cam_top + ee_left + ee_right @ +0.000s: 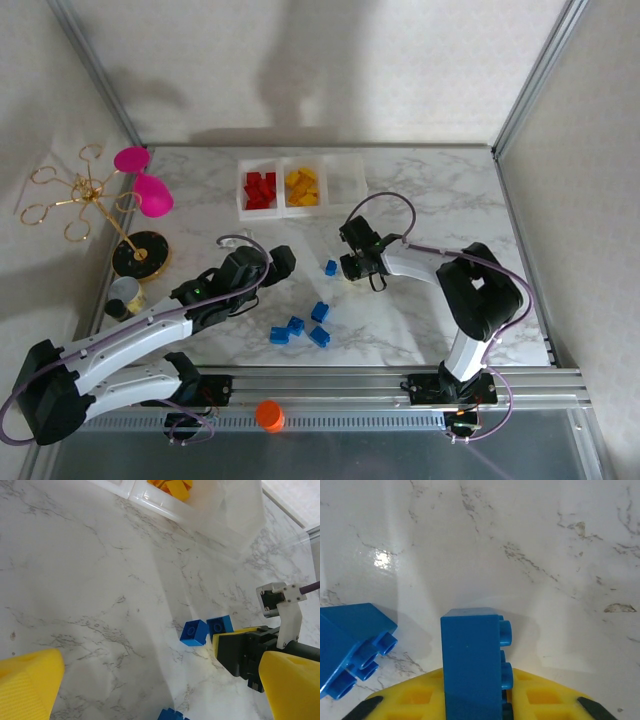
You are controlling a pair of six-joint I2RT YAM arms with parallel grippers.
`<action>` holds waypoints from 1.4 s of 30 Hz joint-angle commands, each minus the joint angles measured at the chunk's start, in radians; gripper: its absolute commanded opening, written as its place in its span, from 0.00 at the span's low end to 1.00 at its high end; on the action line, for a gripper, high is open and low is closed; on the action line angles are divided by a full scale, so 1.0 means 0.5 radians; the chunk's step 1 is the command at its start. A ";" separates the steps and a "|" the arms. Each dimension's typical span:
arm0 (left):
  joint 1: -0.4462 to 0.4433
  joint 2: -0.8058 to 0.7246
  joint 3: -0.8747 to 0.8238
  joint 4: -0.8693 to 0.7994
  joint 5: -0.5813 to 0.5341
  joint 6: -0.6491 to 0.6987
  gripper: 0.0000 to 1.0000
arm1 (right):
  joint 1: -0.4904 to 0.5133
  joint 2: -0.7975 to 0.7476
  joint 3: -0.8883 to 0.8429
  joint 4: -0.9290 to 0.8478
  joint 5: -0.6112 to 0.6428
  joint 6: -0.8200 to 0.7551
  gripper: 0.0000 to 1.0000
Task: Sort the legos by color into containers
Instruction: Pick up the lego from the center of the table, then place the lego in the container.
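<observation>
- The left arm's fingers (280, 260) stand spread wide with nothing between them. In the left wrist view the two yellow pads (30, 687) sit at opposite lower corners, bare marble worktop (90, 580) between them.
- Four loose blue legos (296, 325) lie in a cluster on the worktop near those fingers, towards the near edge, and touch neither pad.
- The right arm's fingers (545, 700) are closed on a blue lego (470, 665), which stands upright between the yellow pads with its base at the worktop.
- A second blue lego (352, 645) lies just beside the held one, tilted, its studs turned towards it. I cannot tell whether the two touch.
- From the left wrist, the held blue lego (220, 625) sits against the right arm's yellow pad, and the second one (194, 632) lies on its far side from that pad.
- Along the left edge are a gold wire stand (80, 190), pink goblets (150, 195) and a black round base (140, 255).
- An orange round cap (269, 415) rests on the rail by the arm bases.
- The containers (352, 185) stand at the far side, well apart from both arms. The left bin has red legos (260, 190) and the middle bin yellow legos (302, 187).
- The held lego is glossy deep blue, with a row of studs facing right.
</observation>
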 commanded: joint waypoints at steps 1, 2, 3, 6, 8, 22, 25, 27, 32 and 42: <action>-0.015 0.031 0.024 0.011 -0.068 -0.015 1.00 | -0.007 -0.117 0.033 -0.018 -0.038 0.016 0.25; -0.015 0.046 0.049 0.002 -0.079 0.001 1.00 | -0.021 -0.146 0.046 -0.019 -0.061 0.025 0.25; -0.013 0.062 0.073 0.005 -0.086 0.018 1.00 | -0.039 -0.171 0.074 -0.025 -0.070 0.035 0.25; -0.016 0.127 0.168 0.010 -0.114 0.060 1.00 | -0.104 -0.188 0.215 -0.061 -0.031 0.055 0.26; -0.011 0.181 0.222 0.032 -0.131 0.082 1.00 | -0.139 -0.156 0.310 -0.050 0.045 0.062 0.26; 0.109 0.505 0.534 0.075 -0.176 0.143 1.00 | -0.371 0.683 1.455 -0.049 0.301 -0.044 0.27; 0.142 0.497 0.540 0.088 -0.166 0.150 1.00 | -0.381 0.829 1.664 -0.099 0.322 -0.099 0.36; 0.146 0.487 0.540 0.113 -0.118 0.188 1.00 | -0.388 0.853 1.744 -0.113 0.345 -0.107 0.46; 0.144 0.454 0.530 0.115 -0.043 0.232 1.00 | -0.369 0.703 1.708 -0.128 0.261 -0.132 0.56; 0.056 0.182 0.260 0.063 0.104 0.163 1.00 | -0.204 -0.001 0.818 -0.107 0.130 0.169 0.65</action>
